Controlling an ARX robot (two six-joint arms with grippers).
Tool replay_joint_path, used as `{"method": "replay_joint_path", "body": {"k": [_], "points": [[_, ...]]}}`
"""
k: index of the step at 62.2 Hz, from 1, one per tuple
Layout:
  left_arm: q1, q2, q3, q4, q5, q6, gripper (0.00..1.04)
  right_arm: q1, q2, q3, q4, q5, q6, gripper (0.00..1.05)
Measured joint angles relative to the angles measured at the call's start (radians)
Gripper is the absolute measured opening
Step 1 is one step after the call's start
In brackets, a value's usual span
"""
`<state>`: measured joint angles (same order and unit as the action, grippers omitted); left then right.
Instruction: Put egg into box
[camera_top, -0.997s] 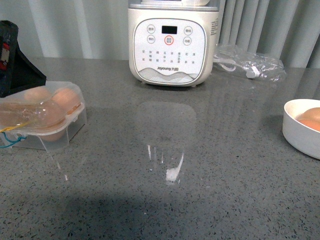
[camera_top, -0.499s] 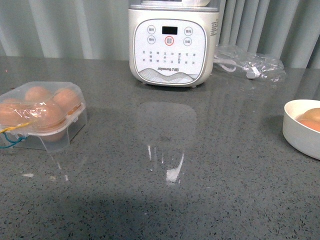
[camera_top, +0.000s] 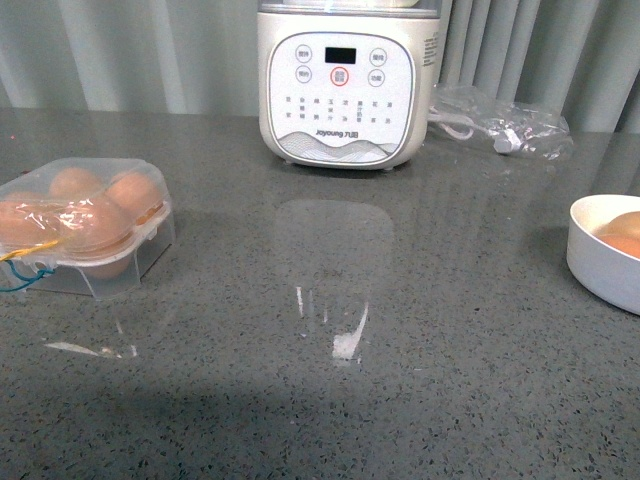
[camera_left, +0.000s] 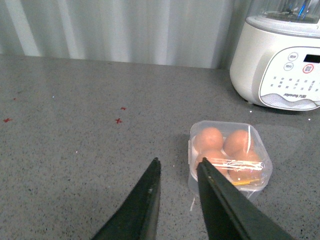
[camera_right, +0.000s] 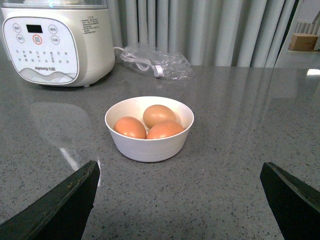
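The box (camera_top: 85, 228) sat on the table (camera_top: 330, 400) at the left, eggs (camera_top: 95, 222) inside it. The bowl (camera_top: 603, 255) lay far right — three eggs (camera_right: 148, 123) in it. The cooker (camera_top: 343, 85) stood behind, between them — a bagged cable (camera_top: 500, 125) to its right.
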<state>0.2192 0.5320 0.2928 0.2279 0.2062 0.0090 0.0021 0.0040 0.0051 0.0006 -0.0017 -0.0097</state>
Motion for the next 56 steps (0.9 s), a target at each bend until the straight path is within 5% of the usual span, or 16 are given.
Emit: {"method": "replay_joint_path", "body": {"k": [5, 29, 56], "points": [[-0.026, -0.032, -0.037, 0.007, -0.026, -0.004, 0.04, 0.0, 0.0, 0.0, 0.0, 0.0, 0.0, 0.98], [-0.218, -0.194, -0.183, 0.003, -0.199, -0.011, 0.04, 0.0, 0.0, 0.0, 0.0, 0.0, 0.0, 0.98], [-0.22, -0.311, -0.247, -0.053, -0.206, -0.011, 0.04, 0.0, 0.0, 0.0, 0.0, 0.0, 0.0, 0.98]]}}
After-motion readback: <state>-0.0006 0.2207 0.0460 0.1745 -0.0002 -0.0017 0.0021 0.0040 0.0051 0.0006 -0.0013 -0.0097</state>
